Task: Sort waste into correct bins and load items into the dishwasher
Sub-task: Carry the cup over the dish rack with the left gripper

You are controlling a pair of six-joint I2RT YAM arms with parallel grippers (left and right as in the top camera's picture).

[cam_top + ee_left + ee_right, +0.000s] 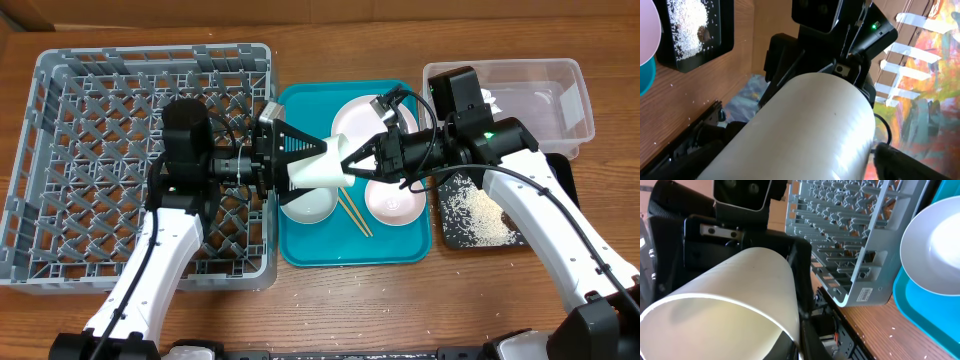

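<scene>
Right claw (354,165) pinched on white cup (306,172) rim; left claw (323,165) wide astride base opposite, hold unsure. Early release: cup drops onto bowl (308,207) beneath.

Soft, even light is falling from above, laying faint shadows on the bench (330,300). Between the jaws, the white cup (810,130) is glaring and blurring against both wrist lenses.

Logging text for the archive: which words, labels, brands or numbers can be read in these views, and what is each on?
Readable text: none.
Too small and blurred to read: the print on the white label at the corner of the rack, seen from the right wrist.
</scene>
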